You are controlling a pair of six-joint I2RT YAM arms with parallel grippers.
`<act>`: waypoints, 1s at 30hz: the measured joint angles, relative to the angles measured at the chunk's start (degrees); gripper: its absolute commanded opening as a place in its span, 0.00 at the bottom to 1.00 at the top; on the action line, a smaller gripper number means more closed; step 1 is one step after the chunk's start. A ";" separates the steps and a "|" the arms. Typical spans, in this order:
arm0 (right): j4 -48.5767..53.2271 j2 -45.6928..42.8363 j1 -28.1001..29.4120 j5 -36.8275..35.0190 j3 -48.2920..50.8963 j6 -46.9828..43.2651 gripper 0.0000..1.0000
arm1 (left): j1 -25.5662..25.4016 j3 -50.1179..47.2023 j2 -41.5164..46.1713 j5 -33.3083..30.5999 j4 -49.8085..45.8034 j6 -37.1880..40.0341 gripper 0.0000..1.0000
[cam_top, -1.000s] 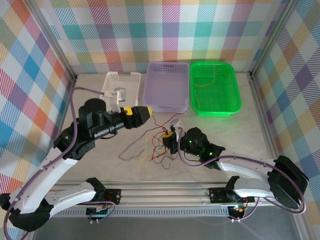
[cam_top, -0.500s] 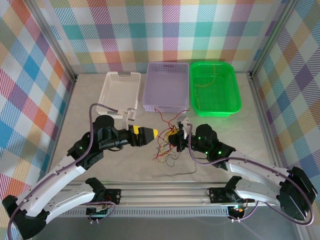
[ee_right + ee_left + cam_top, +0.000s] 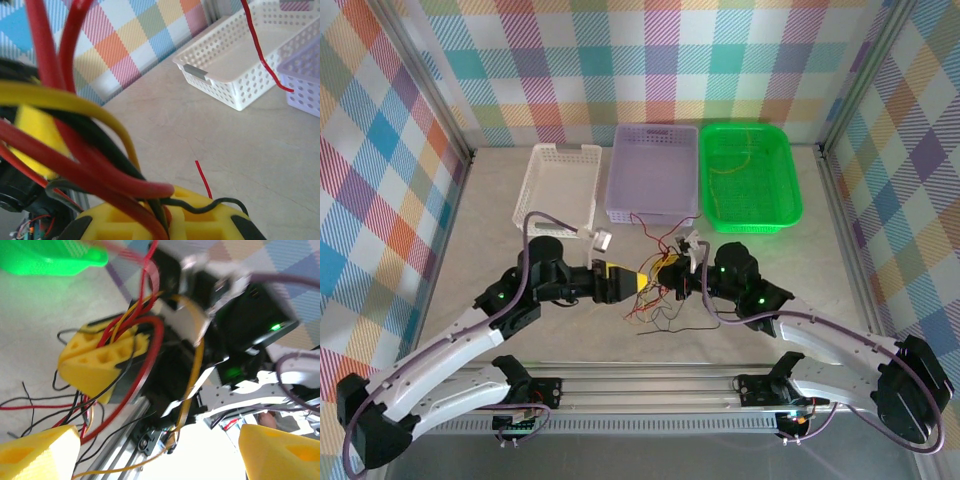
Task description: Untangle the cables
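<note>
Table (image 3: 490, 230), three baskets at the back: white basket (image 3: 526, 190), purple basket (image 3: 650, 213), green basket (image 3: 798, 205). Left arm (image 3: 440, 345) and right arm (image 3: 820, 335) lean to mid-table, grippers nose to nose. Right gripper (image 3: 672, 275) is clamped on the cables (image 3: 655, 305), with red, yellow and black strands pinched between its yellow fingers (image 3: 200, 220). Left gripper (image 3: 632, 283) gapes, pads (image 3: 35, 455) wide apart, nothing pinched, just in front of the bunch. The cables trail from the clamp onto the table; one red strand (image 3: 642, 225) reaches the purple basket's front wall. Step looks like singling out one strand, so the left should close on one wire only, near the clamp, then draw it sideways slowly. Catching two likely tightens the knot.
</note>
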State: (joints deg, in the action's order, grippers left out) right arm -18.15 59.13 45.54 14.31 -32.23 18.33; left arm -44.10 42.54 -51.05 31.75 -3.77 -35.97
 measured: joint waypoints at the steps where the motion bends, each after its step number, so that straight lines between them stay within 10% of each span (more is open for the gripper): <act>1: -0.20 0.26 0.00 0.61 -0.46 0.28 0.00 | -0.35 -0.24 -0.94 0.31 -0.04 0.28 0.82; 12: -0.22 2.78 0.00 4.90 -3.10 1.81 0.00 | -1.64 -0.39 -3.96 0.76 -0.55 4.35 0.80; 30: 1.07 6.73 0.00 6.82 -4.94 3.28 0.00 | -1.99 0.50 -3.85 0.11 0.09 6.62 0.00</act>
State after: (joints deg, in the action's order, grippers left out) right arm -17.08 65.87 45.54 21.12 -37.17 21.61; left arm -46.09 43.05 -54.89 31.86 -3.68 -29.34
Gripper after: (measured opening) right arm 0.106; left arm 0.049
